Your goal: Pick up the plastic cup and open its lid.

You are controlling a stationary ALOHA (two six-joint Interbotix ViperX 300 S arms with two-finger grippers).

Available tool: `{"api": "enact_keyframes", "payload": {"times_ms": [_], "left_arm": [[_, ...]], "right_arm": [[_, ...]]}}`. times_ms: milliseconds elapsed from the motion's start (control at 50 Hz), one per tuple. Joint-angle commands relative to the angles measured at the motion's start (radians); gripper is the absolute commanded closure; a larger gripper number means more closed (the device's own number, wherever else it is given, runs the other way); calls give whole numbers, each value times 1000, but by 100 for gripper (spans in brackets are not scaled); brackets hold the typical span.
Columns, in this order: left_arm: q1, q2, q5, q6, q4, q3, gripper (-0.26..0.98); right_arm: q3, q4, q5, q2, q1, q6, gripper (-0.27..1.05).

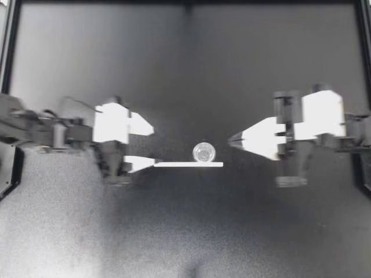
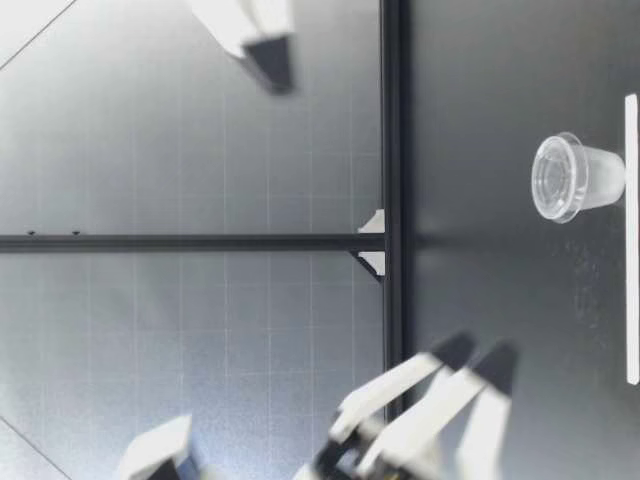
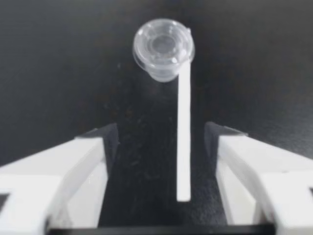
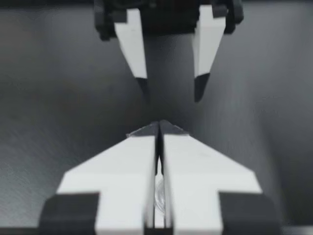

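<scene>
A small clear plastic cup with its lid on stands upright mid-table, touching a thin white strip that lies flat. My left gripper is open, a short way from the cup and holding nothing. In the left wrist view the cup is ahead of the open left gripper, and the strip runs between its fingers. My right gripper is shut and empty, pointing at the cup from the other side. In the low view the cup stands below the raised right gripper.
The dark table is bordered by a black frame at the back and sides. In the right wrist view my open left gripper faces my shut right gripper. The low view shows my left gripper well above the table.
</scene>
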Motion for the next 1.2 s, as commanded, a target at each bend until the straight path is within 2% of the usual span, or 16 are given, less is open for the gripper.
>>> {"api": "enact_keyframes", "payload": {"times_ms": [0,180,480,1180], "left_arm": [[3,48,-12,2,6,-52,11],[3,143,-74,2,11,-101,11],[3,215,-224,0,12,-120,11],[9,351,-296,0,11,-199,12]], "right_arm": [[-55,2,25,57,-11,-5,99],[-121,2,120,163,-12,-6,99],[-163,0,150,247,-12,-8,99],[-178,2,170,322,-20,0,99]]}}
